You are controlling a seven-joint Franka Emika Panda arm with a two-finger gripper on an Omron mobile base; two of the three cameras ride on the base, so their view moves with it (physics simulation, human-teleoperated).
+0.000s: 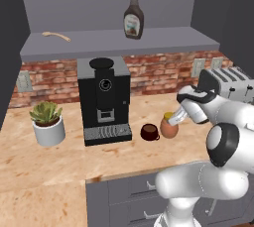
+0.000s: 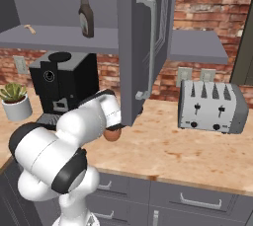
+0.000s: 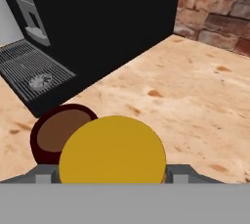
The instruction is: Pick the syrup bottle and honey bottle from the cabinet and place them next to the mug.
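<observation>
Left base view runs left to right along a speckled tan table (image 1: 59,161) backed by red brick: a potted plant (image 1: 47,123), a black coffee machine (image 1: 104,99), the mug (image 1: 149,132), then the honey bottle (image 1: 169,128) standing just beside it, then a toaster (image 1: 230,89) near the right edge. Above, the cabinet (image 1: 99,47) shelf carries a wooden spoon (image 1: 56,35) at left and the syrup bottle (image 1: 133,17) further right. The end effector (image 1: 177,117) sits at the honey bottle's yellow lid, jaws seemingly closed around it, though its fingertips are hidden. Bare table lies in front toward the near edge.
</observation>
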